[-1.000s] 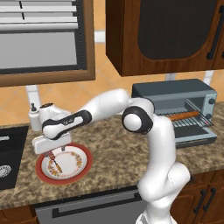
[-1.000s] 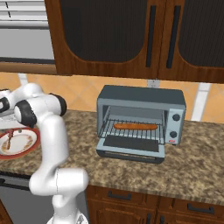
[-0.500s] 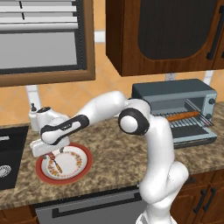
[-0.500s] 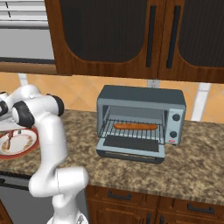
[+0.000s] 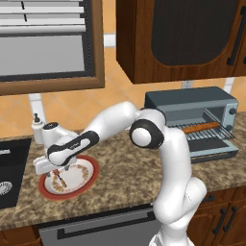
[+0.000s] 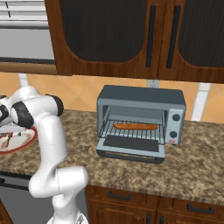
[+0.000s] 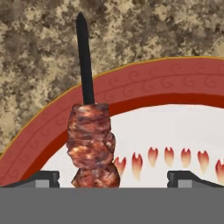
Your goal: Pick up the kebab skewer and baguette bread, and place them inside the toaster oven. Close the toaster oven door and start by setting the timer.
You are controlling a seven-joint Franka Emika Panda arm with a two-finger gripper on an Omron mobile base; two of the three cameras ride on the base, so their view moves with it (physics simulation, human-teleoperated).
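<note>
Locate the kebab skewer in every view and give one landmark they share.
Left base view: kebab skewer lies on the plate, lower left, under the gripper.
Right base view: at the far left edge on the plate, too small to make out.
Hand view: left of centre, dark tip pointing up.
Shared landmark: the red-rimmed plate.

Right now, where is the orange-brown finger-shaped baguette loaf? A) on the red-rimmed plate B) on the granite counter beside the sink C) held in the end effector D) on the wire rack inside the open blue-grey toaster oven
D: the orange-brown finger-shaped baguette loaf lies on the wire rack inside the open blue-grey toaster oven, far from the red-rimmed plate.
</note>
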